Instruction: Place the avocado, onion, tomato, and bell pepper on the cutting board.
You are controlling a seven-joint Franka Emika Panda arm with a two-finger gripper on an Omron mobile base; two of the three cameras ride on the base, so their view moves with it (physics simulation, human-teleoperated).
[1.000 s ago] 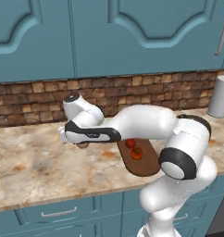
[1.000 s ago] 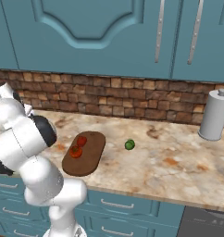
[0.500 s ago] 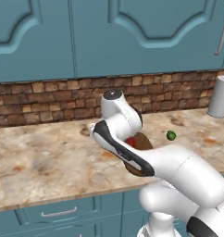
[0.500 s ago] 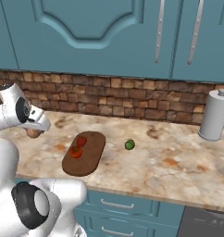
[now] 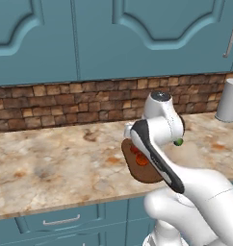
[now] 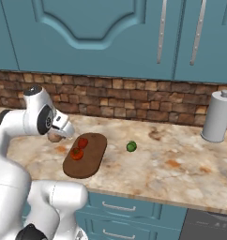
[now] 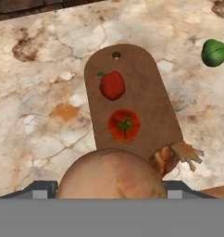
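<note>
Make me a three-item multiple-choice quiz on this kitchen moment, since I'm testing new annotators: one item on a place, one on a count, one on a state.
1. Where is the avocado?
A. on the cutting board
B. on the counter, apart from the board
C. between the fingers

2. How many red fruits lie on the board?
A. one
B. two
C. four

3. What is the hand doing?
A. holding the onion
B. hanging empty
C. holding the paper towel roll

Key: 1 B, bare counter shows between avocado and board. 2 B, the tomato and bell pepper. 3 A, the onion sits between the fingertips in the hand view.
</note>
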